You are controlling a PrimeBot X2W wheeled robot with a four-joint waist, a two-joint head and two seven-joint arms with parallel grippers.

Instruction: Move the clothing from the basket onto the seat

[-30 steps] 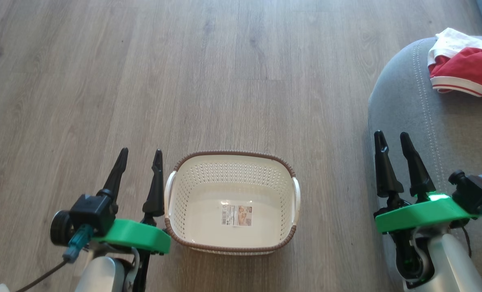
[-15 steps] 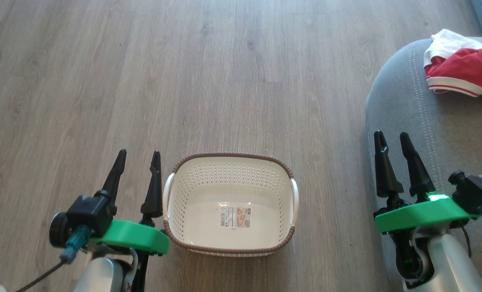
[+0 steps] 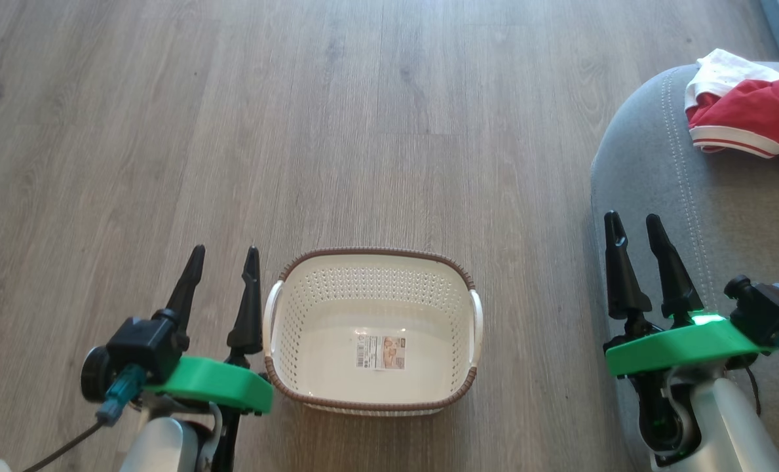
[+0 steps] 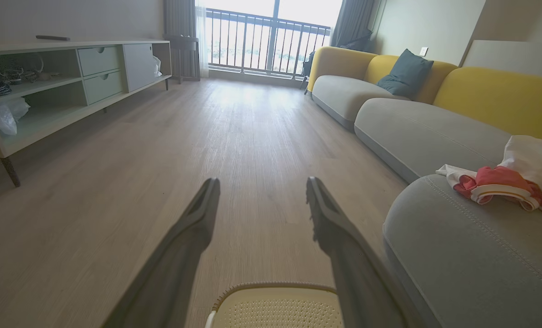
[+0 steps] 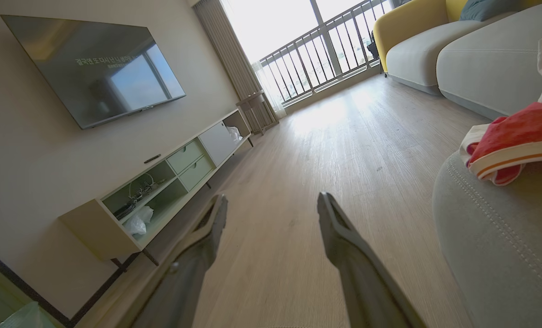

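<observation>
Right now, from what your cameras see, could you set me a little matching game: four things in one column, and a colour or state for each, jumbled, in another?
Things:
1. basket
2. clothing
3. seat
4. left end effector

Colours or states:
A. red and white, crumpled
B. open, holding nothing
C. cream, empty but for a paper label
D. grey, with a line of pale stitching

Right pairs: 1-C, 2-A, 3-D, 4-B.
</observation>
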